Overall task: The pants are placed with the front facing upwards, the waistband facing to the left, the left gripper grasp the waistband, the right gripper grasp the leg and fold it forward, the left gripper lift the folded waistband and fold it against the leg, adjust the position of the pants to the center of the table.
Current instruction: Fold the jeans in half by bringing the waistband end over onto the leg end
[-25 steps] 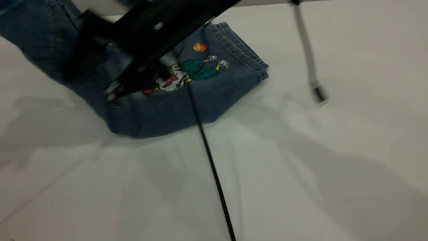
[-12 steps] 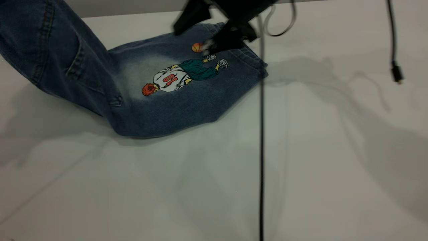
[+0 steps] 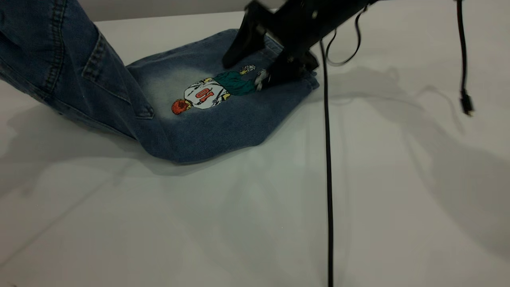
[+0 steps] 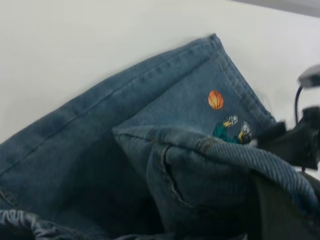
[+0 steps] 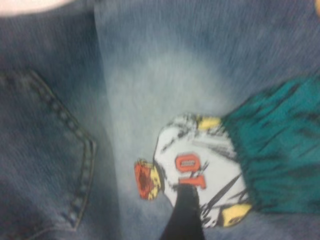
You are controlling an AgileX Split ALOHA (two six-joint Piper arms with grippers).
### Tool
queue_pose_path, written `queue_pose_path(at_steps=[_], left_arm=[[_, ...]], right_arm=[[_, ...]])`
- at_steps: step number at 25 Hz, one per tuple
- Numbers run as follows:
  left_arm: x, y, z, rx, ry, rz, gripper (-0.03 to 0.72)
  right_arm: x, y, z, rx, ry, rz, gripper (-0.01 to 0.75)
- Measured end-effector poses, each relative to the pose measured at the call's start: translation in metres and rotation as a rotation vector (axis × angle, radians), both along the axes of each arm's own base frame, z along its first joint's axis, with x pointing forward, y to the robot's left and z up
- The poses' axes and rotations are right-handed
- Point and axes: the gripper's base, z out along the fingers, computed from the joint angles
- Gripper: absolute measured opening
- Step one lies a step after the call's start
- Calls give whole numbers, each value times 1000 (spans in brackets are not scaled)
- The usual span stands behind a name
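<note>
Pressing my right gripper (image 3: 261, 69), fingers spread, onto the short blue denim pants (image 3: 207, 115) by the basketball-player print (image 3: 217, 89), I risk dragging the fold; my left gripper's state I cannot tell.

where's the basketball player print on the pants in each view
Exterior view: the basketball player print lies on the flat leg on the table, beside the right gripper.
Left wrist view: only the orange ball and the print's far end show, above a raised denim fold.
Right wrist view: the print fills the middle, seen close up.
Shared landmark: the green shorts, visible in all three views.
</note>
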Motion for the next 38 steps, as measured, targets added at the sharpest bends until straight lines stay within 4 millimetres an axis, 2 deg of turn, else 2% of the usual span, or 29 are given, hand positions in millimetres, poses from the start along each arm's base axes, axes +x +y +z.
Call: queue_pose_path(at_steps=[3,9,12,16,23,28,30,35,38], left_arm=[[4,-5,-4,-16,0,-20,95],[27,-34,-13,-5,2,-108,95],[38,-49,-15,-3,-1,-147,95],[50,-64,-17,4,-13,-173,95],[71,-110,-16,-12,-48,-276,95],[75,-138,-40,-1,3,-338,95],[75,-141,-48,1,20,-346,95],[79,-141,-48,20,-9,-305,95],[83,-148,-54,33,-23,-287,95]], right_arm=[[-6,12,-6,8,16,9,547],[-20,35,-9,2,7,69,547],[-17,29,-7,7,14,63,547],[0,10,11,51,-2,16,547],[-7,22,21,110,19,85,547],[20,-9,56,183,-33,44,547],[34,-28,72,207,-69,2,547],[58,-78,94,244,-92,-91,547],[67,-97,108,302,-118,-134,547]])
